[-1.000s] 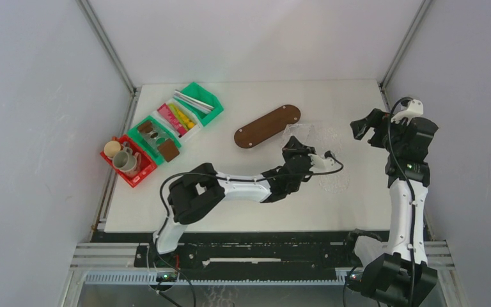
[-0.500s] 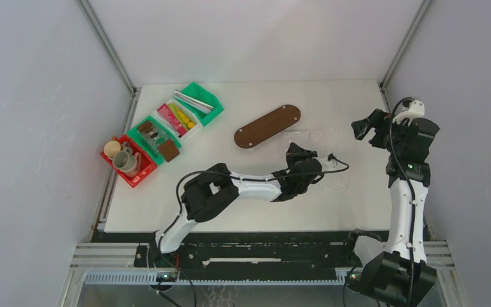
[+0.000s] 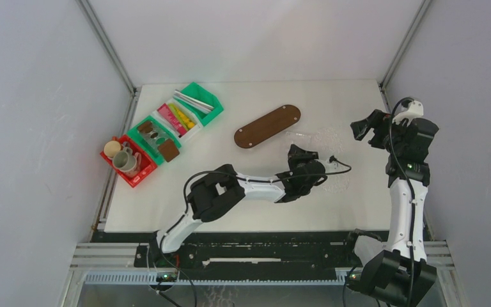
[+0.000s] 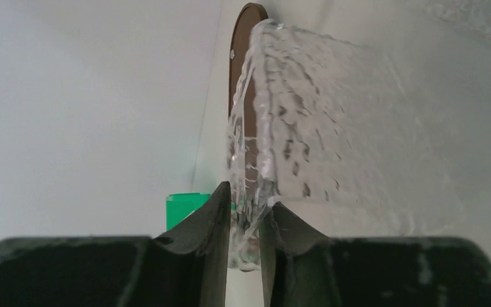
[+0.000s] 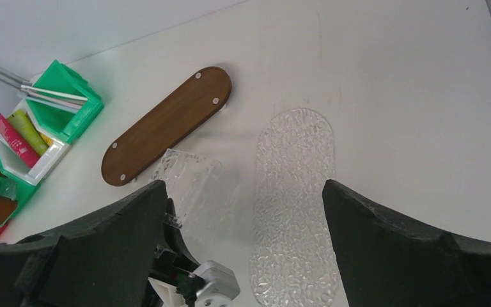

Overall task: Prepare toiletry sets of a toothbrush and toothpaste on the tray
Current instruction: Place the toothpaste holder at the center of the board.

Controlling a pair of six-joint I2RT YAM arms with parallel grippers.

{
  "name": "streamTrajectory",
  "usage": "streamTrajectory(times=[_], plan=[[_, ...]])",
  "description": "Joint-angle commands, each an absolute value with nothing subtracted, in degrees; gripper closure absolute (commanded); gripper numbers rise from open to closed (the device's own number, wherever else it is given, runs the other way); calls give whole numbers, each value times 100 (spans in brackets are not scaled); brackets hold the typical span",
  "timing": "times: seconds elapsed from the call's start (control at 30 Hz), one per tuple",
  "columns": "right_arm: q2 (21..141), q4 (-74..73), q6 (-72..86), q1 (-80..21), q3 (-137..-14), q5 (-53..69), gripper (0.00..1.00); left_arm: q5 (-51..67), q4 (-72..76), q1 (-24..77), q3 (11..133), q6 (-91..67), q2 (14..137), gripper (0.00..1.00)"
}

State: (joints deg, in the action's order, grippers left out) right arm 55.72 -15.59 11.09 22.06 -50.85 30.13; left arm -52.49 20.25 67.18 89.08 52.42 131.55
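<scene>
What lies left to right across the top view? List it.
Red cup bin → green bin → white tube bin → green toothbrush bin → brown oval tray → left gripper → right gripper

Bins at far left – board mid-table, tray to its right

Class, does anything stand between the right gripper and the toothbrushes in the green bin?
Yes. The brown oval tray lies flat on the table between them, and the left gripper holds a clear textured piece on edge close by it.
</scene>
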Motion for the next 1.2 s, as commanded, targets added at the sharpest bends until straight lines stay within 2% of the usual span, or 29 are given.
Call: streamTrajectory(times=[0.0, 0.2, 0.37, 0.5, 0.6, 0.7, 0.8, 0.9, 1.03, 1.13, 1.17], plan=[[5603, -1238, 1230, 2232, -5072, 3088, 0, -5294, 2103, 6831, 9132, 5111, 13220, 70], [5573, -1236, 1222, 2237, -5071, 3074, 0, -5173, 2039, 6902, 9137, 5040, 13188, 56], [5588, -1237, 1222, 2237, -5069, 3115, 0, -4979, 2024, 7083, 8904, 4863, 12833, 38], [5583, -1233, 1200, 2247, -5071, 3182, 0, -4810, 1611, 7218, 8708, 4422, 12348, 24], [5581, -1236, 1175, 2249, -5067, 3261, 0, -4479, 990, 7323, 8556, 3873, 11876, 19], [5581, -1234, 1125, 2248, -5069, 3418, 0, -3899, 178, 7385, 8466, 3131, 11262, 17], [5587, -1250, 963, 2250, -5071, 3848, 0, -2778, -479, 7381, 8259, 2542, 10622, 18], [5594, -1295, 716, 2250, -5070, 4486, 1, -1935, -585, 7343, 7862, 1997, 9988, 19], [5607, -1346, 507, 2208, -5071, 4837, 2, -1374, -610, 7092, 7399, 1127, 9216, 20], [5644, -1383, 353, 2108, -5074, 4969, 3, -473, -347, 6529, 6949, 193, 8646, 22], [5661, -1388, 298, 2064, -5072, 5000, 3, 145, -163, 6236, 6762, -398, 8492, 22]])
